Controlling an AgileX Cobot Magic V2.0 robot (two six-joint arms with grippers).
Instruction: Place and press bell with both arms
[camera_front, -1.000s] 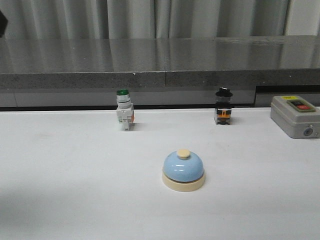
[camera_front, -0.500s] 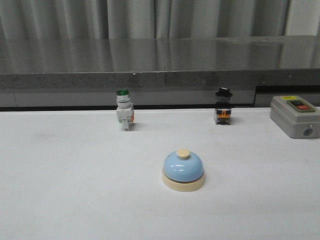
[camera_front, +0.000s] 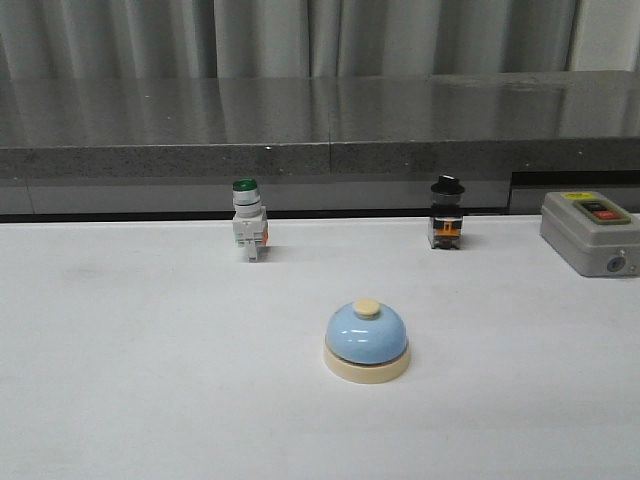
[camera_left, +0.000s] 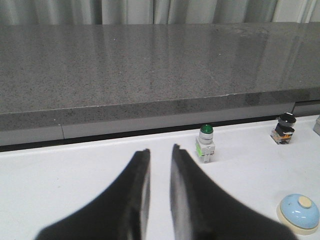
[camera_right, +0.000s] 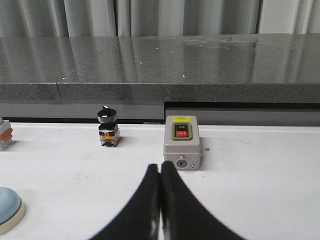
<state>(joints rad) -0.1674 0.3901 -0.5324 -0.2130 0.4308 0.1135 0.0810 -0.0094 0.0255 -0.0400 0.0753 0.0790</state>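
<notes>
The bell (camera_front: 367, 341) sits upright mid-tabletop (camera_front: 140, 380), at five o'clock from the green-capped switch (camera_front: 249, 232). Left claw (camera_left: 159, 151) slightly parted, empty; right claw (camera_right: 160, 167) pinched closed, empty. Best approach: descend squarely onto the cream button (camera_front: 367, 307).

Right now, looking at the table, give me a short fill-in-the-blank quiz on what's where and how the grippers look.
1. The bell has a light-blue dome and a cream ____ on top.
2. The white push-button switch behind the bell has a ____ cap.
3. The right gripper has its fingers pressed ____.
4. The grey box stands at the table's far ____ side in the front view.

Missing words: button; green; together; right
</notes>
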